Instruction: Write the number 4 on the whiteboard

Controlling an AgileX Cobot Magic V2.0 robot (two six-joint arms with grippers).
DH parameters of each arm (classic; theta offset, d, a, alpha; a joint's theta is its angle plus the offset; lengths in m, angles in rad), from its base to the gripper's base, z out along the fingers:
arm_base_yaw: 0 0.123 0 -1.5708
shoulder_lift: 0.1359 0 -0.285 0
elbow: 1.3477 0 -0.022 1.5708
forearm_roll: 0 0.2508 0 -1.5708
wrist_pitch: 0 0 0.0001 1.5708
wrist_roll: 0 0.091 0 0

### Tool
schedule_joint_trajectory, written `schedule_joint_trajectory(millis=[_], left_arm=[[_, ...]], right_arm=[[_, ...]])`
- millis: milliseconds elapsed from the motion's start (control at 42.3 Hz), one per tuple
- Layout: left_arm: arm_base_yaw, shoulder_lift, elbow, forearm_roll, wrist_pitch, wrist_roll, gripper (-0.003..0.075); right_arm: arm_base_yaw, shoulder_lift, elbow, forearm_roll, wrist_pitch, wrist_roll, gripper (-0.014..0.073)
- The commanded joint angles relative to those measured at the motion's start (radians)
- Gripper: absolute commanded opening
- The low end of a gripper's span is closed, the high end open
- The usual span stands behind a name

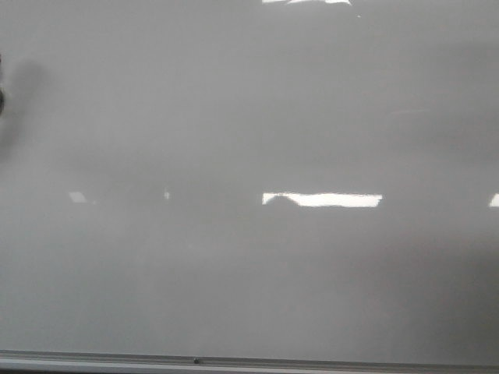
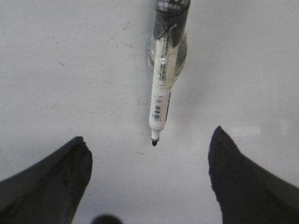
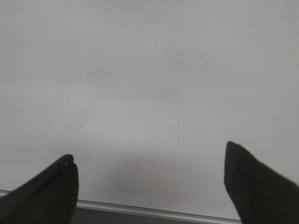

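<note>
Marker tip near whiteboard

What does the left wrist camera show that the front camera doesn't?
Only the left wrist view shows a marker, uncapped with its black tip toward the board, taped to something dark at its far end, and the left gripper with its fingers spread wide and holding nothing. Only the front view shows the board's grey edge strip and bright light reflections. Both show the whiteboard, and in neither is any number 4 written yet.
</note>
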Motion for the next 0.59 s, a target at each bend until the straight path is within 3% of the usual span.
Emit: schedule_joint_trajectory(millis=[0, 567], left_arm=[[-0.001, 0.045, -0.031, -0.010, -0.147, -0.011, 0.0511], [-0.001, 0.244, -0.052, 0.000, -0.367, -0.011, 0.0510]], right_arm=[[-0.003, 0.001, -0.037, 0.000, -0.061, 0.001, 0.0650], [-0.003, 0.001, -0.037, 0.000, -0.061, 0.001, 0.0650]])
